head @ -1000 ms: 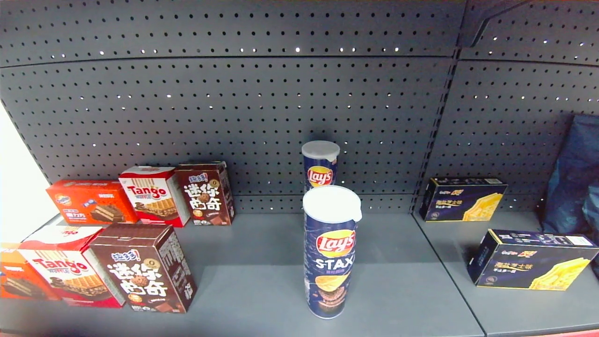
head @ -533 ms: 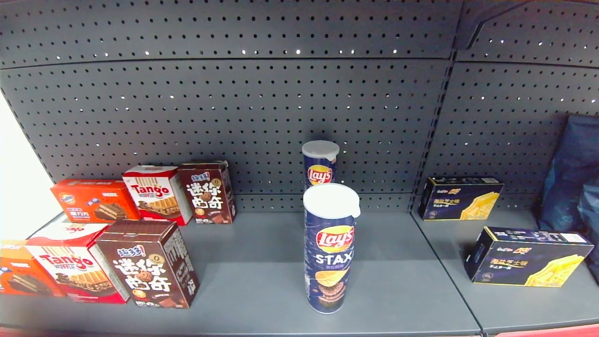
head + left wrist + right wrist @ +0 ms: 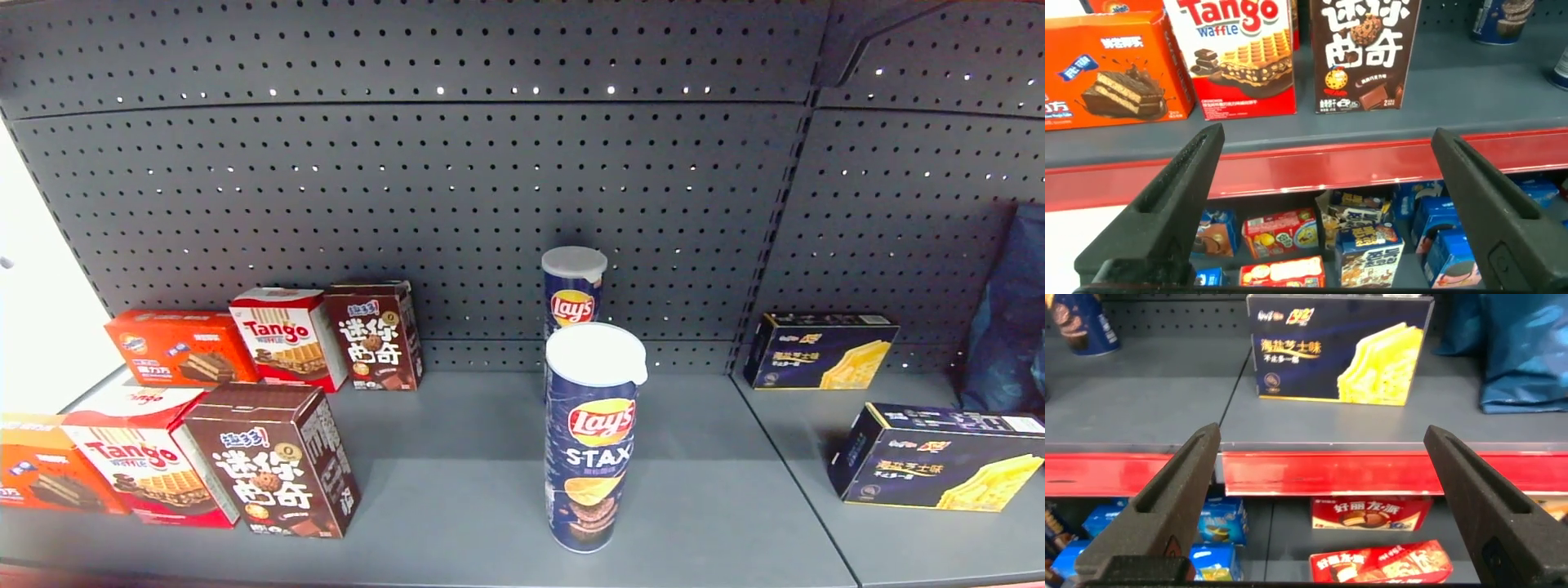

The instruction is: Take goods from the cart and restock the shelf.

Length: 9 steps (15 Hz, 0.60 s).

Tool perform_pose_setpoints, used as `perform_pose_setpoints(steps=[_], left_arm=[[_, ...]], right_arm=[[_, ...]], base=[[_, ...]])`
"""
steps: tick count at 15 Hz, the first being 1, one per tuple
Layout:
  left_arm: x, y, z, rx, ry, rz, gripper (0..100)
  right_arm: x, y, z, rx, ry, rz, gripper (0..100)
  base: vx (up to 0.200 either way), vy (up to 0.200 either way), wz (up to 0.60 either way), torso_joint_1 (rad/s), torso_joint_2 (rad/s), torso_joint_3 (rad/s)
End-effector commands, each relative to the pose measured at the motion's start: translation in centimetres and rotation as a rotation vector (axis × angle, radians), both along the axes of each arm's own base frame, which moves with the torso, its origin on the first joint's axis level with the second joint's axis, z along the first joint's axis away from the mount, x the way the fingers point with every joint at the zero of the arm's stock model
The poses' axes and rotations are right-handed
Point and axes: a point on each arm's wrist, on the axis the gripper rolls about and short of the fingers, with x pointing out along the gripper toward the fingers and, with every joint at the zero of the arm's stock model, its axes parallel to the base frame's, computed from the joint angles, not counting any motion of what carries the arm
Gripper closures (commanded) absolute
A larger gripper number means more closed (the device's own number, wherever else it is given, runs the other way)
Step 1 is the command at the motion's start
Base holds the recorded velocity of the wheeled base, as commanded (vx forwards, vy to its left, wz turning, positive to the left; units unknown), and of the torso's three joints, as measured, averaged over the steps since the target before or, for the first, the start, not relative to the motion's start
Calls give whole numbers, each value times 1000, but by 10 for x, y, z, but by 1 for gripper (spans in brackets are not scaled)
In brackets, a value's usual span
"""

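Front chip can [image 3: 593, 441] stands upright on grey shelf [image 3: 457, 490], rear can [image 3: 573, 290] behind.

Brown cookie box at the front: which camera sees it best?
The head view: the front brown cookie box is whole there, with top, front and one side. The left wrist view has just its front face, cut off at the top.

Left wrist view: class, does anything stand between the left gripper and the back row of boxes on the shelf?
Yes. The front orange box, red wafer box and brown box stand at the shelf edge, directly ahead of the open left gripper, before the back row.
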Motion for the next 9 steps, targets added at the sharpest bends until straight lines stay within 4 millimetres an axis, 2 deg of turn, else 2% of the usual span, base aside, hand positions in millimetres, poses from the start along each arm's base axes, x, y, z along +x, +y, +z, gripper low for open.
perform_pose_setpoints(steps=[1, 9], left_arm=[[0, 0, 0, 2, -1, 0, 0], [0, 0, 0, 37, -3, -1, 0]], right_arm=[[0, 0, 0, 0, 1, 1, 0], [0, 0, 0, 0, 1, 1, 0]], base=[[0, 0, 0, 0, 0, 0], [0, 0, 0, 0, 0, 0]])
